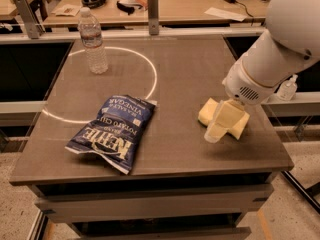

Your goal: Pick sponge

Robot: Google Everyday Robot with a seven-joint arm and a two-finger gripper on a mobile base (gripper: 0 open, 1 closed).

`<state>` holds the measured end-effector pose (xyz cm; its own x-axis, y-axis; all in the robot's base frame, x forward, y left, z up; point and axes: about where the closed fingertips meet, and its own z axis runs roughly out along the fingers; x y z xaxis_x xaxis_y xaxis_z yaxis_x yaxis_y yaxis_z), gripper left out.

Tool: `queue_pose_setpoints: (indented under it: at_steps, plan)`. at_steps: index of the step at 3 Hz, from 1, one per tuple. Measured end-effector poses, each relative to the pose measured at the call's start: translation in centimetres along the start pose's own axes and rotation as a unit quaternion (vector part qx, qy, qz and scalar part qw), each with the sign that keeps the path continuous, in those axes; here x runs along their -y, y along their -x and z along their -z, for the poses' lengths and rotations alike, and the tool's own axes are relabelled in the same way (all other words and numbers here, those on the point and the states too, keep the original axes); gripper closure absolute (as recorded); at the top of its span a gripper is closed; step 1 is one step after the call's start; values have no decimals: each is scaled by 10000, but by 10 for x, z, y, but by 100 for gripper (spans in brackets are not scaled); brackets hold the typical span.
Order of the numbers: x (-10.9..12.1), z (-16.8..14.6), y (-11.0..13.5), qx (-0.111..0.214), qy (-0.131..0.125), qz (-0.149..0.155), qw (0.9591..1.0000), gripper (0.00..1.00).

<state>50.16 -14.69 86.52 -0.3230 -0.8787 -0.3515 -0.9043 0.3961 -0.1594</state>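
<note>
The sponge (207, 112) is a pale yellow foam block lying on the right side of the grey table (190, 74). My gripper (215, 132) hangs from the white arm (270, 59) that comes in from the upper right. Its pale yellow fingers point down and sit directly over the middle of the sponge, hiding its centre. Parts of the sponge show to the left and to the right (241, 126) of the fingers. I cannot tell whether the fingers touch the sponge.
A blue chip bag (114, 131) lies at the front left. A clear water bottle (93, 41) stands at the back left beside a white circle line (150, 74). The table's right edge is close to the sponge. A small bottle (287, 88) stands off the table to the right.
</note>
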Motion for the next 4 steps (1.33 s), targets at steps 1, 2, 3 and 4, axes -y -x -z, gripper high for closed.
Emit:
queue_pose_setpoints:
  at_steps: [1,2,3,4]
  plan:
    - [11,-10,-6,-85,-116,-119,9998,0]
    - [19,-15,-12,-159,-188,-204,9995,17]
    - [23,-19,-19,-225,-204,-296,9991,42]
    - [27,-23,-25,-245,-186,-399,9987,73]
